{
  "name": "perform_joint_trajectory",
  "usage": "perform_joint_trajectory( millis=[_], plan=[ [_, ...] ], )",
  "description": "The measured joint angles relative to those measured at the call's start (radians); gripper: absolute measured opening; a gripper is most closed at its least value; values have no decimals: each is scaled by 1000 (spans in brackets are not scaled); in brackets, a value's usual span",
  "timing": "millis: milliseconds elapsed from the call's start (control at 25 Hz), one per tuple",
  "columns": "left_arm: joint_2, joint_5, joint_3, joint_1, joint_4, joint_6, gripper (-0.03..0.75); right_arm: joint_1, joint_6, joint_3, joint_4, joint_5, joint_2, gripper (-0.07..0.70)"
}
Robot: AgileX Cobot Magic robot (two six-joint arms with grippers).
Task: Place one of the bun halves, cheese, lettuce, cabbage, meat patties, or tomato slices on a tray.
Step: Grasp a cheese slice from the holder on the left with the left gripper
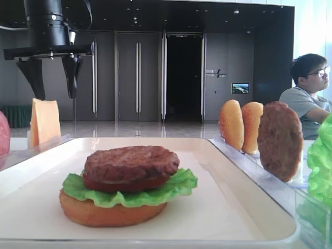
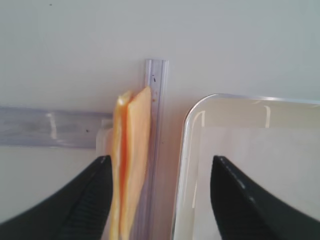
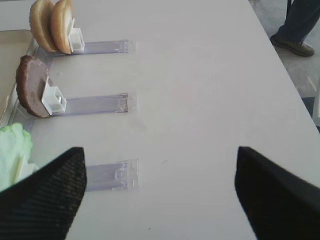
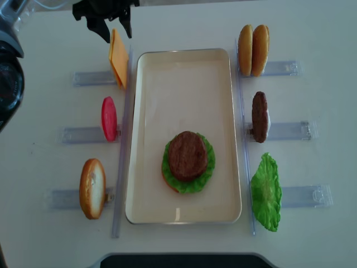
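Beside tray (image 4: 223, 111), two cheese (image 4: 117, 57), three bun halves (image 4: 253, 50), one patty (image 4: 260, 116)

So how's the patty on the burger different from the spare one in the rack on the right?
The meat patty on the tray lies flat, while the spare patty stands on edge in its clear rack. The first tops a stack of bun, lettuce and a red layer; the spare has nothing on it. The first sits inside the tray, the spare outside its right rim. Both are round, dark brown and grainy.
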Motion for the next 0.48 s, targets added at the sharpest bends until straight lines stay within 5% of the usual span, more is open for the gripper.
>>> perform_joint_trajectory(
  millis=[480],
  plan=[
    [32,-1,0,0,-43,0,471,0,0,0,0,0,0,577]
  ],
)
